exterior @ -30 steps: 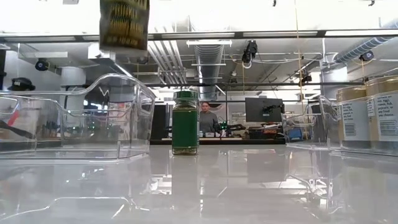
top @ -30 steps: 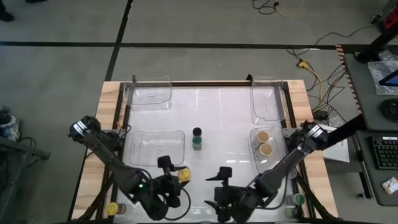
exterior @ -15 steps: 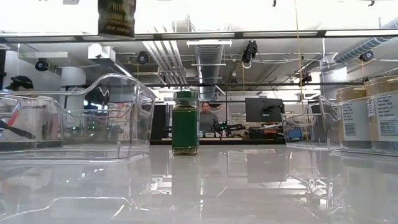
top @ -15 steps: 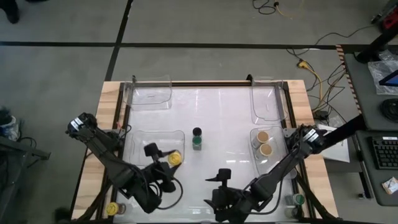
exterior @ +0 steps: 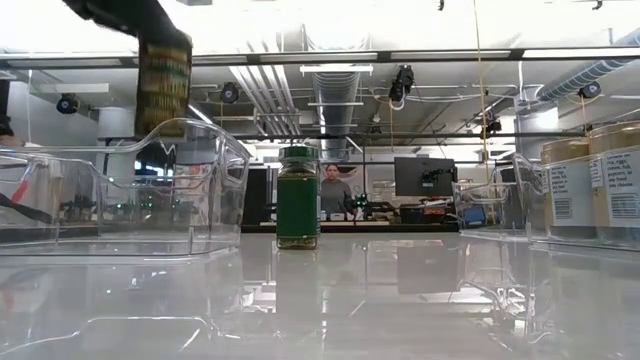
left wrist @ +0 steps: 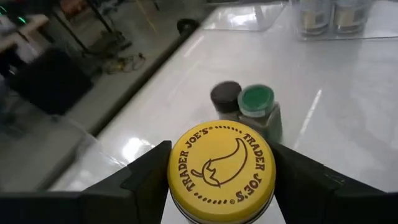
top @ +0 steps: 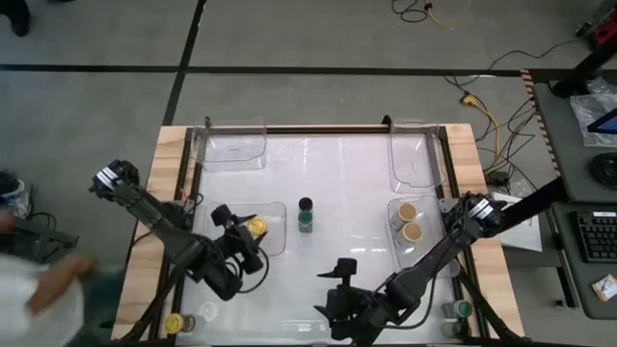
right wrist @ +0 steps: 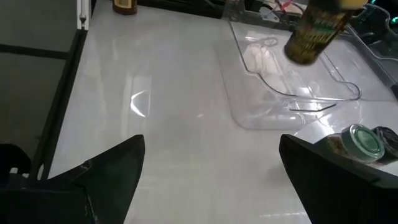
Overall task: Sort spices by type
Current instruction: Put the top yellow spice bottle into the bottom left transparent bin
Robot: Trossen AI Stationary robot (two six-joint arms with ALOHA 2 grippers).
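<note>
My left gripper [top: 248, 232] is shut on a yellow-lidded spice jar [top: 257, 225] and holds it in the air above the near-left clear tray [top: 275, 208]. In the low view that jar [exterior: 163, 76] hangs over the tray's rim [exterior: 190, 128]. A green-lidded jar [top: 306, 222] and a black-lidded jar [top: 306, 204] stand side by side at the table's middle. Two tan-lidded jars [top: 410, 221] stand in the right tray [top: 395, 241]. My right gripper [top: 337, 280] waits open above the near edge, with nothing between its fingers. My left gripper pinches the yellow-lidded jar between its two fingers [left wrist: 147, 182], which lie on opposite sides of the jar's body just under the lid [left wrist: 222, 165]. The fingers come slanting down from the table's near-left side. The jar is roughly upright, lid up, lifted clear of the tray.
Two more clear trays stand at the far left [top: 236, 145] and far right [top: 415, 159]. Another yellow-lidded jar [top: 174, 323] and a green-lidded one [top: 463, 309] sit at the near corners beside the white top. A person [top: 43, 294] moves at the left of the table.
My left gripper has carried the yellow-lidded jar from the near edge toward the table's far and left sides, to above the near-left tray, sinking a little and rolling as it went. The jar stays held and clear.
</note>
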